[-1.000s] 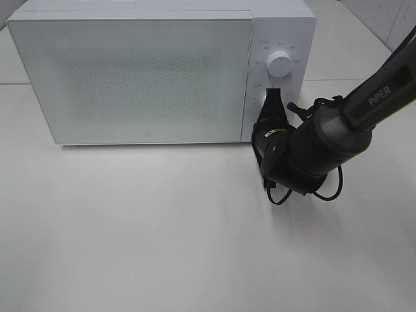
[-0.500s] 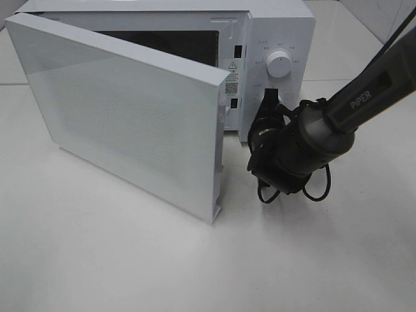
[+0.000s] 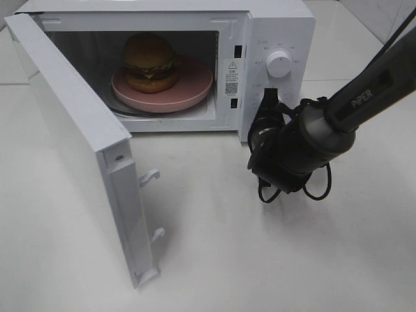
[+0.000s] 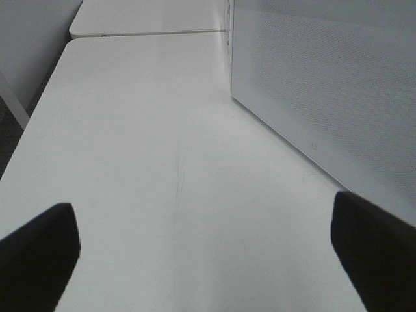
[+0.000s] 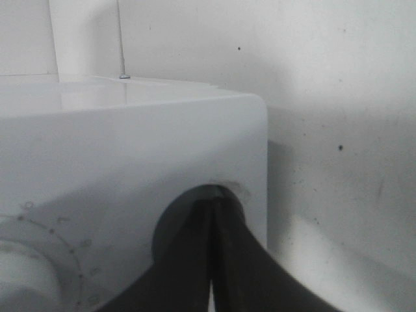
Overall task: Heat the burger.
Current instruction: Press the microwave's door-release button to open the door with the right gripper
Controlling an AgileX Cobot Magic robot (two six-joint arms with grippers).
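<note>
The burger [image 3: 151, 60], with a brown bun and a dark patty, sits on a pink plate [image 3: 195, 91] inside the white microwave [image 3: 283, 26]. The microwave's door [image 3: 71, 130] stands swung wide to the left. My right gripper [image 3: 268, 99] is shut and empty, its tips at the control panel below the round knob [image 3: 279, 64]. In the right wrist view the shut right gripper [image 5: 211, 211] touches a dark round recess in the panel. My left gripper [image 4: 207, 253] is open over bare table, with the door's outer face [image 4: 325, 84] beside it.
The open door juts out over the front left of the white table [image 3: 260, 260], with two latch hooks [image 3: 151, 177] on its edge. My right arm [image 3: 364, 97] reaches in from the right. A second table [image 4: 149, 16] stands beyond.
The microwave door has gone from shut to wide open, swinging left and revealing the burger and plate. My right gripper has stayed at the panel, shifting only slightly.
</note>
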